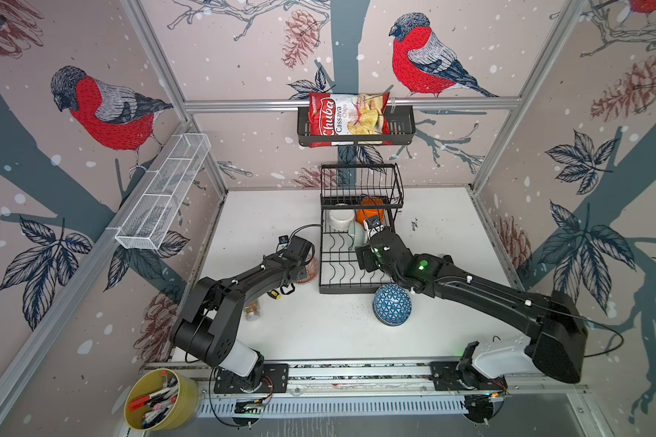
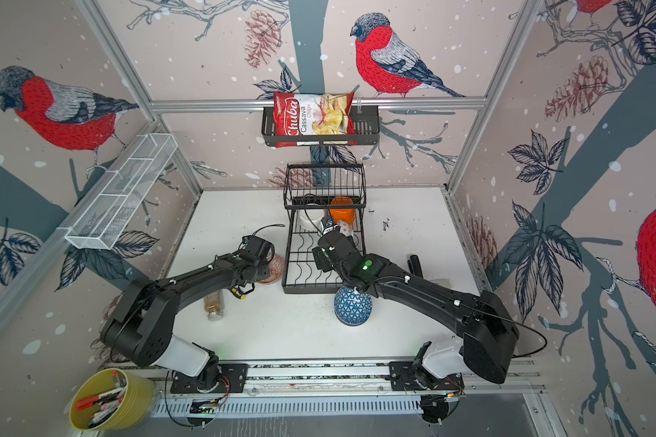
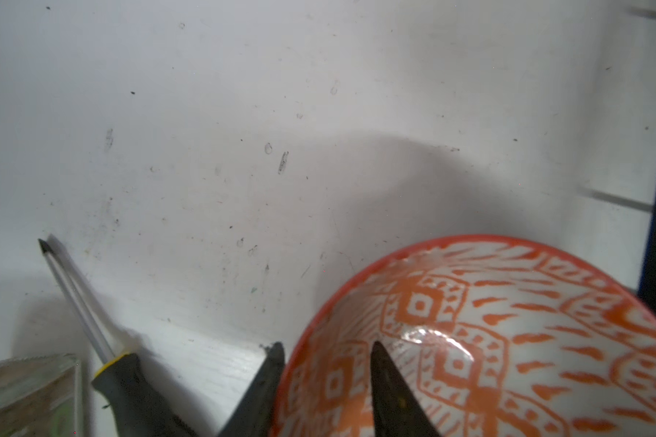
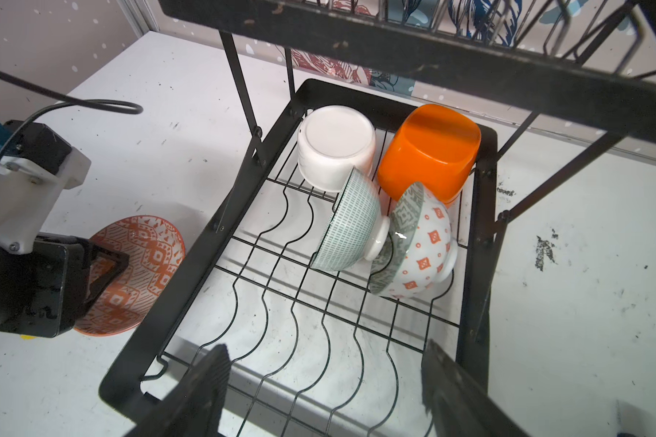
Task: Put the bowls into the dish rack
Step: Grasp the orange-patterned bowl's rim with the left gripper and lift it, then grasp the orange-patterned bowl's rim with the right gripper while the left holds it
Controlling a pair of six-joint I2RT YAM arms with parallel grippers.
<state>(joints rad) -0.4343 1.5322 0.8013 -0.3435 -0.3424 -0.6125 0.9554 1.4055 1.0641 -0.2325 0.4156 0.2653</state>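
- Four bowls sat at the upper end of the dish rack (image 4: 179,287), mid-frame in both top views: white bowl (image 4: 336,140), orange bowl (image 4: 432,151), green-patterned bowl (image 4: 356,223), diamond-patterned bowl (image 4: 425,246).
- Just left of it on the table (image 1: 281,333), the left gripper (image 3: 326,346) straddled a red-patterned bowl (image 3: 508,340)'s rim; I cannot tell whether it was clamped.
- Below the rack, a blue bowl (image 1: 392,304) lay upside down.
- The right gripper (image 4: 326,378) hovered over the rack, jaws apart, empty.
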